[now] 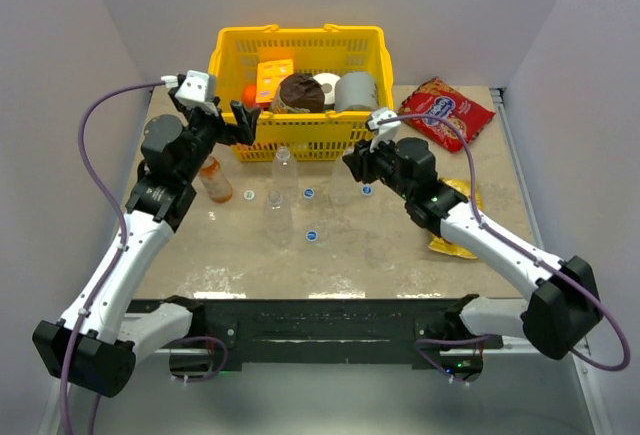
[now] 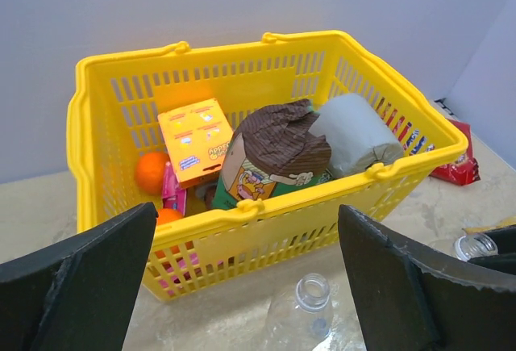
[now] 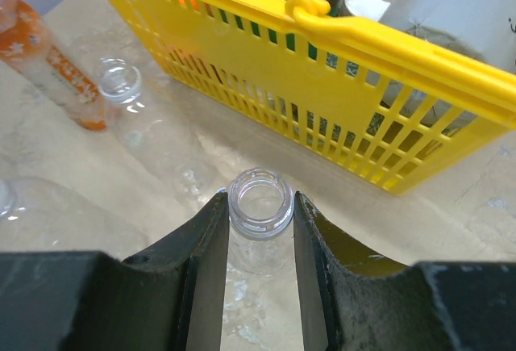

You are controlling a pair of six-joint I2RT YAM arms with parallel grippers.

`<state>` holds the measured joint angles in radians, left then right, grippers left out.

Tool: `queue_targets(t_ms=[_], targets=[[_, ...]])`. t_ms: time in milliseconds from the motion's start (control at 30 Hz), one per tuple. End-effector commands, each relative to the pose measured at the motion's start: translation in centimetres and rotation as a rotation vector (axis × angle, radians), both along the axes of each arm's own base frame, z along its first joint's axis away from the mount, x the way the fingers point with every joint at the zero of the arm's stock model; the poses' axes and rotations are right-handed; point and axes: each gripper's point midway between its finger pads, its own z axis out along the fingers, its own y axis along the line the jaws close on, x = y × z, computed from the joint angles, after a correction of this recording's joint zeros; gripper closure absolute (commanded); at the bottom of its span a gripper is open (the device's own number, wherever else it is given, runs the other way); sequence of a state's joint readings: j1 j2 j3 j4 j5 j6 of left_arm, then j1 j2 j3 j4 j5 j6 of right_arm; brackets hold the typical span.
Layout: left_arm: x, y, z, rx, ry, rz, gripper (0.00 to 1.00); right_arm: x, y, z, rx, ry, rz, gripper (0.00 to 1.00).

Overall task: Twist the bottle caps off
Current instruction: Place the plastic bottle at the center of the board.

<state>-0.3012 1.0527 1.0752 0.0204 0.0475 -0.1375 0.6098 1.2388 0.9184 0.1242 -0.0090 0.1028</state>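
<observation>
Pinching the bare neck of a clear bottle with the right gripper, mid-frame; hovering the left gripper spread wide by the yellow basket, upper left.

The left gripper holds its black fingers wide in front of the yellow slatted plastic basket. In the basket: an orange cardboard box, a round orange fruit, a grey paper roll. Just before the basket, a clear plastic bottle, neck open.
</observation>
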Motion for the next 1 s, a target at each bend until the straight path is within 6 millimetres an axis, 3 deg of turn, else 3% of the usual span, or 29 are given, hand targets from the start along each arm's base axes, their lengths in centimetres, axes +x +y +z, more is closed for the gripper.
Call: queue_targets(t_ms=[0, 133, 500, 567, 600, 700, 767, 800, 900, 967], targets=[[0.6, 1.2, -0.4, -0.039, -0.002, 0.049, 0.00, 2.6, 0.4, 1.4, 0.011, -0.068, -0.064, 1.00], [0.7, 1.2, -0.9, -0.037, 0.009, 0.049, 0.00, 3.6, 0.7, -0.4, -0.025, -0.035, -0.077, 1.00], [0.7, 1.1, -1.4, -0.027, 0.016, 0.038, 0.00, 4.6, 0.8, -2.2, -0.076, 0.005, -0.098, 0.97], [0.7, 1.1, -1.4, -0.025, 0.015, 0.038, 0.00, 4.5, 0.9, -1.9, -0.073, 0.003, -0.097, 0.84], [0.6, 1.1, -1.4, -0.025, 0.015, 0.036, 0.00, 4.4, 0.9, -1.7, -0.074, 0.004, -0.096, 0.70], [0.6, 1.1, -1.4, -0.022, 0.014, 0.036, 0.00, 4.3, 0.9, -0.9, -0.057, -0.001, -0.090, 0.51], [0.7, 1.1, -1.6, -0.019, 0.018, 0.035, 0.00, 4.3, 1.0, -0.5, -0.047, -0.006, -0.087, 0.47], [0.7, 1.0, -1.6, -0.019, 0.018, 0.033, 0.00, 4.1, 1.1, -0.2, -0.040, -0.007, -0.076, 0.27], [0.7, 1.1, -1.7, -0.017, 0.020, 0.035, 0.00, 4.0, 1.3, 0.3, -0.031, -0.012, -0.069, 0.15], [0.7, 1.0, -1.7, -0.017, 0.020, 0.033, 0.00, 3.9, 1.4, 0.7, -0.022, -0.016, -0.062, 0.12]])
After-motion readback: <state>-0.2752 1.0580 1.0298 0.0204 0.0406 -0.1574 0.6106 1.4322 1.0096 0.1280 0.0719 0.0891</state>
